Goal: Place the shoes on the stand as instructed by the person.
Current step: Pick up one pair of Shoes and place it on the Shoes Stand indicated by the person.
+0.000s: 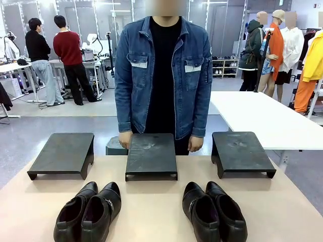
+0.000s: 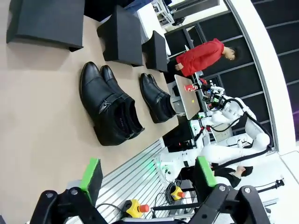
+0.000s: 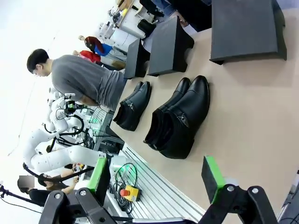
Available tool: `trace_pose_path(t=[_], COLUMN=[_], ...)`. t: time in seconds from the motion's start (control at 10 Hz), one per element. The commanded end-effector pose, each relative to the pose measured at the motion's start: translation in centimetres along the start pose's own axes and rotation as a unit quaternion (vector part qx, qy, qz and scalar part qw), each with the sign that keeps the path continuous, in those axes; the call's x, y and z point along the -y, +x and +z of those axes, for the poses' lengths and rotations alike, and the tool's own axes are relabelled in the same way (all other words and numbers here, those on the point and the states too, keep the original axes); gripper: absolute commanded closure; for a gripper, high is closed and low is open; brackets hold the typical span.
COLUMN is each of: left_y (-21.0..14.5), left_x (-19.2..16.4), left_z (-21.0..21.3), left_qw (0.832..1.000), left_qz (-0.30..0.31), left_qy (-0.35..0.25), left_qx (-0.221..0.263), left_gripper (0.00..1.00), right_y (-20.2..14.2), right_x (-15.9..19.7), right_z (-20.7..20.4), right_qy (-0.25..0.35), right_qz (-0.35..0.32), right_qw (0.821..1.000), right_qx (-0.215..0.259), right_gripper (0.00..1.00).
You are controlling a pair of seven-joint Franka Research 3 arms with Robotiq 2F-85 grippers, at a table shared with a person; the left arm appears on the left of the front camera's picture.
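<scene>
Two pairs of black glossy shoes sit on the near part of the tan desk, the left pair and the right pair well apart, with bare desk between them. In each pair the two shoes lie side by side and touching, toes pointing to the far side and angled a little toward the middle. Beyond them, three low black stands are lined up across the far part of the desk: the left stand, the middle stand and the right stand, none of them carrying anything. The person in the denim jacket stands at the far side right behind the middle stand, one hand at its far left corner and the other hand hanging at his side, clear to the right of it. The left fingers are spread wide with nothing between them, off the near edge of the desk. The right fingers are likewise spread wide and hold nothing.
</scene>
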State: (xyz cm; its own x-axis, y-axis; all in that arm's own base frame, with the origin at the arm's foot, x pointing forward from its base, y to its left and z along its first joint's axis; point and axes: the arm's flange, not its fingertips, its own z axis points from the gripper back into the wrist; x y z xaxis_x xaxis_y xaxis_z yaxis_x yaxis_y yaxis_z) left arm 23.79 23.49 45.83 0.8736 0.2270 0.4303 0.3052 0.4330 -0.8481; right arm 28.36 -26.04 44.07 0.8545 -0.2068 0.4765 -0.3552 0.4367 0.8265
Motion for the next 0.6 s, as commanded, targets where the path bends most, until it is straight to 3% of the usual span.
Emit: trace_pose_path(t=[0.0,0.1,0.5], left_y=[0.5,0.0,0.0], left_x=[0.7,0.0,0.0], left_z=[-1.0,0.0,0.0], left_qw=[1.0,1.0,1.0], left_qz=[-0.025,0.0,0.0], left_qy=[0.002,0.0,0.0], left_qx=[-0.008,0.0,0.0], left_gripper=[0.0,0.0,0.0], right_y=[0.2,0.0,0.0], right_x=[-0.9,0.0,0.0], right_z=[-1.4,0.0,0.0], right_qy=[-0.007,0.0,0.0], right_qz=[0.029,0.0,0.0], right_qw=[1.0,1.0,1.0], right_qx=[-0.006,0.0,0.0], right_gripper=[0.0,0.0,0.0])
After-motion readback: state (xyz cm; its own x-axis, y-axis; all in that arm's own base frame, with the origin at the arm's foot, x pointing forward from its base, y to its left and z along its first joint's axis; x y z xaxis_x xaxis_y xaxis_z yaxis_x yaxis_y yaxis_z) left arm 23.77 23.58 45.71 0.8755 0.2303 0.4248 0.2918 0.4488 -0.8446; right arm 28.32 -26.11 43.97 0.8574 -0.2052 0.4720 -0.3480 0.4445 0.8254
